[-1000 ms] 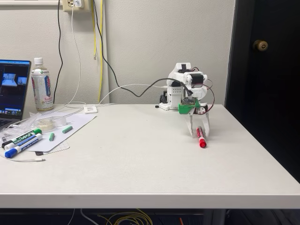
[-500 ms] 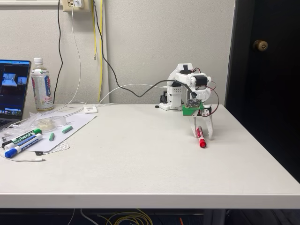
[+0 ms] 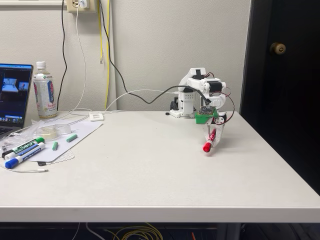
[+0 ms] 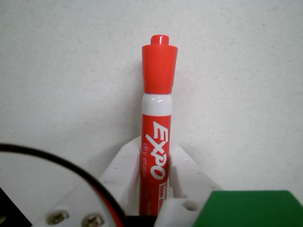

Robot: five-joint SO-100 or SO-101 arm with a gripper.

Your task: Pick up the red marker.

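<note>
The short red-capped marker with a glossy white, red-labelled barrel [image 3: 208, 142] had tilted, cap down, off the matte white table [image 3: 150, 170] near its right edge, where 0.5 s earlier it lay flat. The white plastic claw [image 3: 213, 136] was clamped on its barrel [image 4: 155, 161]; the pick-up looked nearly complete.

The red marker [image 4: 156, 137] bears "EXPO" in white on its red label, with "dry erase" beneath, reading toward six o'clock.
</note>
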